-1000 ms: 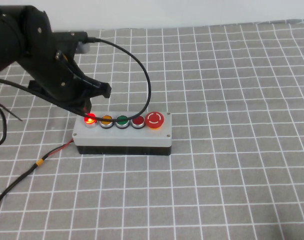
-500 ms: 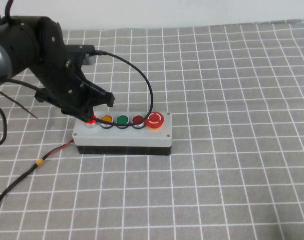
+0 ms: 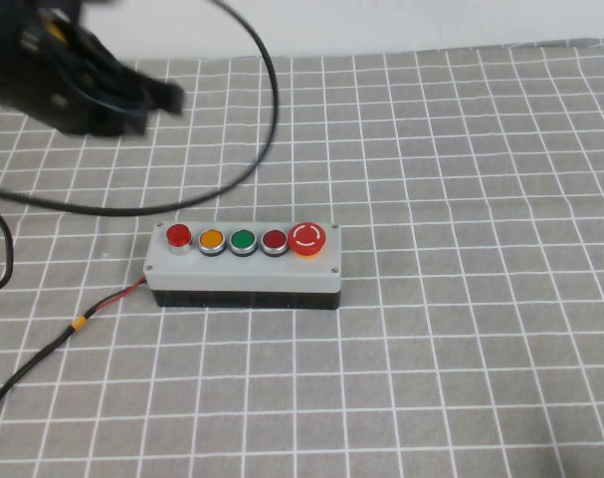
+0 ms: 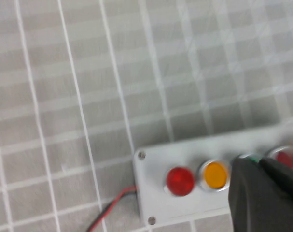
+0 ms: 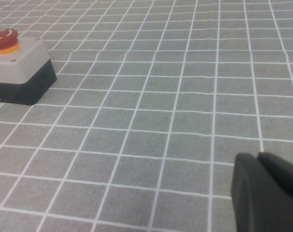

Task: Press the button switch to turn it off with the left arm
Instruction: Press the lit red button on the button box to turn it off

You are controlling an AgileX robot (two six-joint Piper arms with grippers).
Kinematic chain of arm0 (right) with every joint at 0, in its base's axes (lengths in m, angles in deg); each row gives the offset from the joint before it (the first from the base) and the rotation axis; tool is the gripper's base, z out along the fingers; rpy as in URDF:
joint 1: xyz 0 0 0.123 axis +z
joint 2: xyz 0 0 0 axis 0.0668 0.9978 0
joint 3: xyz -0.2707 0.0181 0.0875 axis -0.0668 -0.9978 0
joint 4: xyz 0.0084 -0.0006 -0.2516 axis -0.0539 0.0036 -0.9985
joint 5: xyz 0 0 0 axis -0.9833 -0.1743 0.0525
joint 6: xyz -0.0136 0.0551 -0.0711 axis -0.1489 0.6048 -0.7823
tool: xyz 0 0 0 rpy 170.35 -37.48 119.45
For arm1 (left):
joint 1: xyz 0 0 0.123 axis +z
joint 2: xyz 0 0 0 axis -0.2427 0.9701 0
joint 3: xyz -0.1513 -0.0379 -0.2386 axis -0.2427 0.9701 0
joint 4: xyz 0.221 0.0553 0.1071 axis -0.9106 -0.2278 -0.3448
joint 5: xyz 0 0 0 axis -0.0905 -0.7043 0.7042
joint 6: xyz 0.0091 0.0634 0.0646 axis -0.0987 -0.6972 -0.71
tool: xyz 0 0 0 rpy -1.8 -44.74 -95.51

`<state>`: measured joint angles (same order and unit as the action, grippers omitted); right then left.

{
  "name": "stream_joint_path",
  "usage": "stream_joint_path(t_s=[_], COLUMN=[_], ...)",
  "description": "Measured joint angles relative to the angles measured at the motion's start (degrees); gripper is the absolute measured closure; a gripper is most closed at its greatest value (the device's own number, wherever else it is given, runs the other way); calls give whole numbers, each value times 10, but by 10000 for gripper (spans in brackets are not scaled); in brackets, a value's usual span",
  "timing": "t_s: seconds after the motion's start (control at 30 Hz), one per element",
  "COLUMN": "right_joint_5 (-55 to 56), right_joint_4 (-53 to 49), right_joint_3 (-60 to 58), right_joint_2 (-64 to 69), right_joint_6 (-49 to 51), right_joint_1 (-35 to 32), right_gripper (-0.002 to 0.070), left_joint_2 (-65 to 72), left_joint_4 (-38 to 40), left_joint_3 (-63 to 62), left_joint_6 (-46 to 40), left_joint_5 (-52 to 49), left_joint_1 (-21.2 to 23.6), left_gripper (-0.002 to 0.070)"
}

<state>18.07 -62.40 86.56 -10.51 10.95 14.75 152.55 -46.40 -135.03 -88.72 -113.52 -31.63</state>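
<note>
The grey switch box [image 3: 242, 271] lies on the checked cloth with a row of buttons on top. Its leftmost red button [image 3: 178, 235] is unlit; in the left wrist view that button [image 4: 180, 181] sits beside the yellow one [image 4: 216, 175]. My left gripper [image 3: 167, 97] hangs well above and behind the box's left end, touching nothing. Its black fingers [image 4: 257, 162] are shut and empty. My right gripper [image 5: 258, 157] is shut and empty over bare cloth, far from the box [image 5: 20, 63]; it is out of the high view.
Yellow [image 3: 211, 239], green [image 3: 243, 239], small red [image 3: 273, 239] and a large red emergency button [image 3: 307, 239] fill the rest of the row. A red and black wire [image 3: 78, 324] runs from the box's left end. My arm's black cable [image 3: 267, 110] loops overhead.
My left gripper has lifted off the leftmost red button and pulled up and back to the left. The button's red glow has gone out.
</note>
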Motion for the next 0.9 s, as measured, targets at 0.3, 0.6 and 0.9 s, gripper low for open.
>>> stream_joint_path(t_s=[0.3,0.6,0.9], right_joint_5=[0,0,0], right_joint_4=[0,0,1], right_joint_3=[0,0,0], right_joint_2=[0,0,0], right_joint_6=[0,0,0], right_joint_1=[0,0,0], right_gripper=[692,692,692], left_joint_2=[-194,-409,-609], left_joint_4=[-5,-5,-5], left_joint_3=[37,192,340], left_joint_6=[0,29,37], left_joint_5=[-20,-47,-47], left_joint_1=[0,0,0], left_gripper=[678,678,678])
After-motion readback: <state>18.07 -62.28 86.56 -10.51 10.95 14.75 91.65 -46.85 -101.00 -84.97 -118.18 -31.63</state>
